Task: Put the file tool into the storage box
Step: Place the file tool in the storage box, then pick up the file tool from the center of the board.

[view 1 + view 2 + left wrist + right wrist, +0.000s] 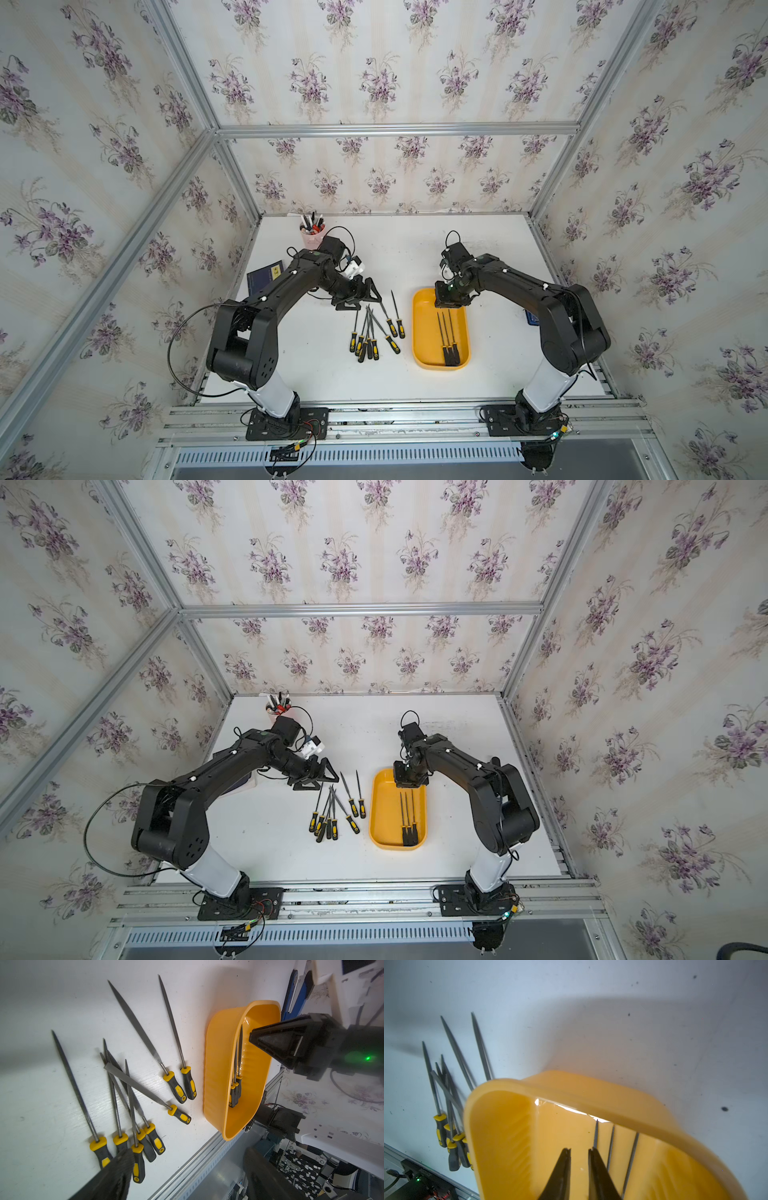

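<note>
Left fingers (112, 1176) wide, empty; right fingers (600, 1174) narrowly parted above storage box (591, 1093); white table (415, 257), floral walls (374, 75).

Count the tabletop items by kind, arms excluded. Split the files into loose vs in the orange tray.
Storage box: 1
Files inside it: 3
Loose files: 8
Pink pen cup: 1
Dark blue booklet: 1
Blue item, mostly hidden: 1
Total: 15

It is a robot lab cell (floral wallpaper (374, 75)): aluminium frame (395, 129), rail-mounted arms (286, 286)
</note>
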`<state>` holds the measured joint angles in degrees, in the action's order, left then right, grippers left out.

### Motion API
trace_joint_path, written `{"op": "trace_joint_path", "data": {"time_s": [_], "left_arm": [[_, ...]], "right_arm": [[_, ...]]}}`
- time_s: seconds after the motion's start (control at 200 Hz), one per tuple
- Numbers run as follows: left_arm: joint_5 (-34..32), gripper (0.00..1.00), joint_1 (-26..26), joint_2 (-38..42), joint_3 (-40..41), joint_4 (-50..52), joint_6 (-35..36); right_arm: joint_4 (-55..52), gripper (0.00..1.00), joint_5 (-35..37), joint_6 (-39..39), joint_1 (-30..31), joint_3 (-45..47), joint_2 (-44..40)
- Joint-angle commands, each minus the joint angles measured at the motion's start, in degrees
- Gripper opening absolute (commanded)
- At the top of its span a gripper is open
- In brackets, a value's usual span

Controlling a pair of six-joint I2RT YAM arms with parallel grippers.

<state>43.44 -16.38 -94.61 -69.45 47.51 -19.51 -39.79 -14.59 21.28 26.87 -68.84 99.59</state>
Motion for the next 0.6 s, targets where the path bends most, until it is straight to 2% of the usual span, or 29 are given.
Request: {"op": "trace_joint_path", "data": {"time_s": [0.0,0.17,0.355,0.48,0.594], "left_arm": [[-3.88,0.87,0.06,0.2,-0.83,2.3,0.39],[-15.63,0.86,0.1,-1.84,-2.67,7.5,-0.86],[-24.73,0.84,0.06,-4.39,-4.39,9.08,-2.74],[-27.08,0.73,0.01,-6.39,-4.14,8.01,-3.87],[-29.36,0.69,-0.81,-7.03,-2.95,8.17,-2.8]], "right_arm": [[-1.98,0.22,0.3,0.34,-0.01,-1.74,-1.18],[-2.83,0.23,-1.18,0.69,-0.06,-4.87,-2.62],[-3.02,0.23,-1.86,0.76,0.0,-7.49,-2.74],[-2.84,0.22,-2.42,1.17,0.0,-7.8,-2.05],[-2.4,0.22,-2.4,1.44,-0.04,-7.54,-1.95]]}}
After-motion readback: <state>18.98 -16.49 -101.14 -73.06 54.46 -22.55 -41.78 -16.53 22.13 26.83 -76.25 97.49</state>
